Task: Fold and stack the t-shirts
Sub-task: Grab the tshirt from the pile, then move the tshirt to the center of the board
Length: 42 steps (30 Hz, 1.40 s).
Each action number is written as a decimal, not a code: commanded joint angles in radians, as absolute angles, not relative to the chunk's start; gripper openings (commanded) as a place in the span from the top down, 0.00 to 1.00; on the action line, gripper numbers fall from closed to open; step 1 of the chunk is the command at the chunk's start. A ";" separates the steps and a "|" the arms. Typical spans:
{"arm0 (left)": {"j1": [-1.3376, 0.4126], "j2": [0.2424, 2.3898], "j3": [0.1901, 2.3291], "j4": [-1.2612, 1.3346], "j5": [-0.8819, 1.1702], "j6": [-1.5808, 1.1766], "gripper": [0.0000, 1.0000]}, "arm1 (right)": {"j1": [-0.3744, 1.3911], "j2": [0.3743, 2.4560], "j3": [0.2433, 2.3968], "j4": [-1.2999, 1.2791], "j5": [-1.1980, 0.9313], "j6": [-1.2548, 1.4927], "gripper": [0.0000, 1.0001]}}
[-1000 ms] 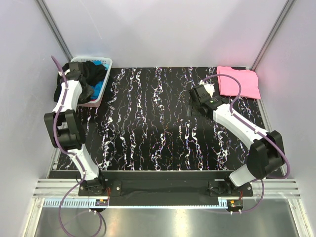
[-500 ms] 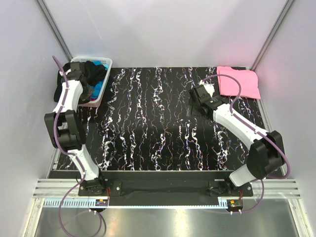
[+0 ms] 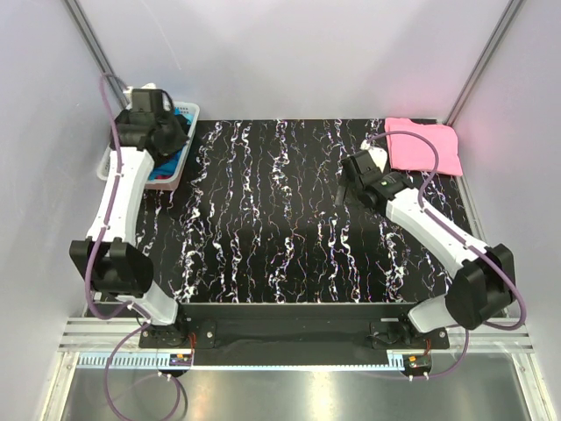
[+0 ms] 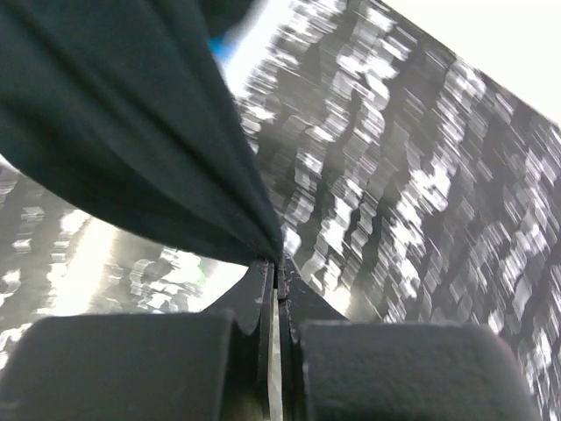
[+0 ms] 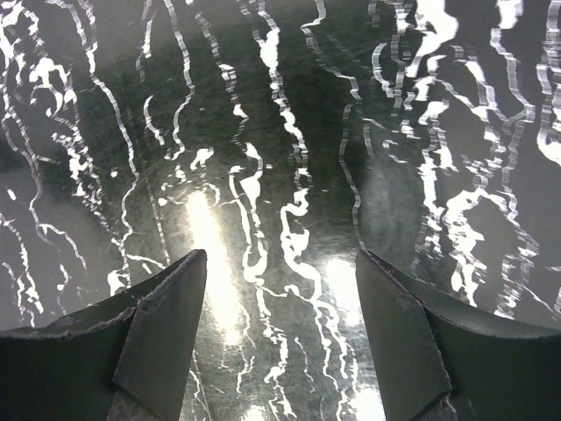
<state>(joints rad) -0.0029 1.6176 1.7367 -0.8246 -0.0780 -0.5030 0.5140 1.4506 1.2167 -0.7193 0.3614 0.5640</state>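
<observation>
Above, the left claw (image 4: 279, 265), pressed together on a pinch of the black t-shirt (image 4: 131, 132), holds it over the white basket (image 3: 194, 111), far left. Best done by lifting until the cloth clears the rim, then carrying it to the tabletop (image 3: 280, 228). Right claw (image 5: 279, 263) spread, empty. Cloth dark, matte, drawn into 1 taut fan; pink t-shirt (image 3: 427, 146) lies folded far right.
</observation>
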 commanded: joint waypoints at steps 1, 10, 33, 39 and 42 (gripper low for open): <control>-0.142 1.533 1.749 -0.830 0.078 -0.420 1.00 | 0.508 1.384 1.246 -0.765 0.443 0.595 0.25; -0.664 1.307 1.703 -0.833 0.108 -0.350 1.00 | 0.509 1.263 1.230 -0.885 0.543 0.719 0.25; -1.320 1.352 1.485 -1.018 -0.479 -0.568 1.00 | 0.508 1.261 1.236 -0.919 0.587 0.709 0.25; -1.545 1.739 1.868 -1.164 -0.652 -0.457 1.00 | 0.508 1.238 1.227 -0.920 0.595 0.704 0.25; -1.568 1.755 1.948 -1.166 -0.638 -0.471 1.00 | 0.506 1.220 1.221 -0.920 0.595 0.704 0.25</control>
<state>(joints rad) -1.5410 1.8137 1.8370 -1.1275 -0.5762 -0.4980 0.5095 1.2633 1.2171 -0.9260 0.5659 0.7078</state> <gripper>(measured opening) 0.013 0.753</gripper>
